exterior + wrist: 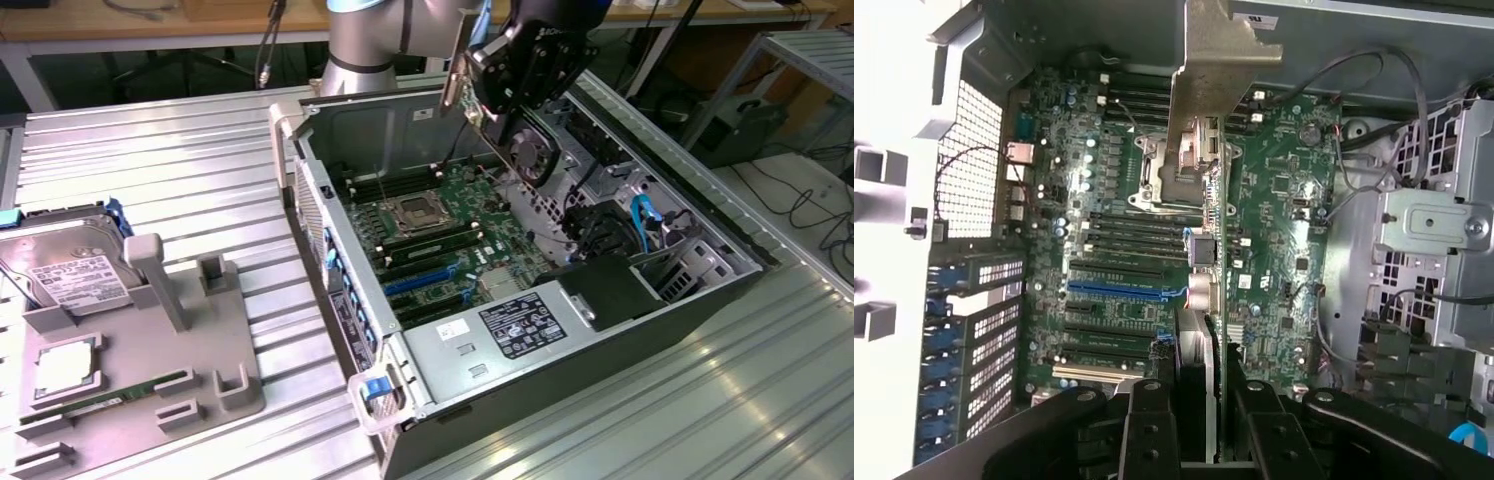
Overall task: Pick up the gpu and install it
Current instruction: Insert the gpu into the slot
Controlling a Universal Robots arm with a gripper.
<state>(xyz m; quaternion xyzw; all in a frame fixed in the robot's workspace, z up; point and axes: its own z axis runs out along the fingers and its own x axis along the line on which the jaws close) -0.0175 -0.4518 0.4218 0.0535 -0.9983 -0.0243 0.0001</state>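
gpu (pixel 531 152) upright between gripper (pixel 1199 388) fingers (pixel 1150 425)

surface: ribbed metal table (pixel 160 170) | behind: wooden bench (pixel 80 22), probably | floor (pixel 763 185): cables (pixel 809 205)

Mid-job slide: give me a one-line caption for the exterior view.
Gripper holds the gpu, fan face showing, over the motherboard of the open computer case; card not yet seated.

the gpu (pixel 531 152), a dark card with round black fan and silver end bracket, hangs upright on edge above the motherboard (pixel 447 235).
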